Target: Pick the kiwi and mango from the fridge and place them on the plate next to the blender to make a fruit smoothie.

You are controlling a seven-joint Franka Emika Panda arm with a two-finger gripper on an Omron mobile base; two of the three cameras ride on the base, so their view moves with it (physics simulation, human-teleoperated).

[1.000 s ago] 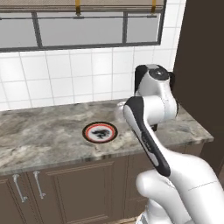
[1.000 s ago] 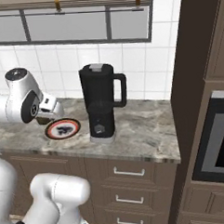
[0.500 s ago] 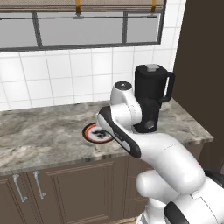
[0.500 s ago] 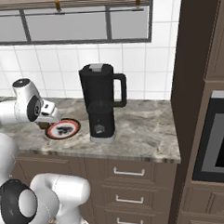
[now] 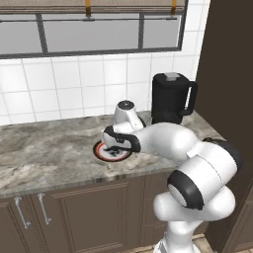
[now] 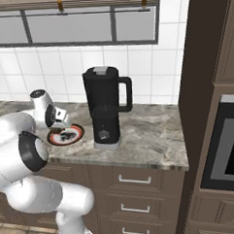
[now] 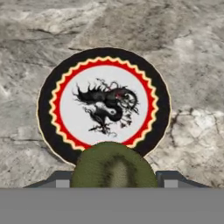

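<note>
Hand view: kiwi [image 7: 113, 165] in end effector [image 7: 114, 178] above plate [image 7: 48, 109]; base views: blender [image 6: 105, 107].

Even, bright, shadowless rendered lighting; no glare. Base views sharp; the hand view's counter [image 7: 192, 87] texture appears soft and slightly blurred.

Rendered home kitchen, base parked at the bench.

Grey marbled stone bench [image 5: 44, 153] on dark brown cabinets [image 5: 79, 217] with metal handles, drawers [image 6: 135, 196] at the right end. White tile backsplash [image 5: 64, 89], window [image 5: 89, 32] above it. Black blender [image 6: 105, 107] near the bench's right end, patterned plate [image 6: 65, 135] just left of it. Tall dark cabinet [image 6: 200, 85] with a built-in oven or microwave [image 6: 227, 147] right of the bench.
</note>
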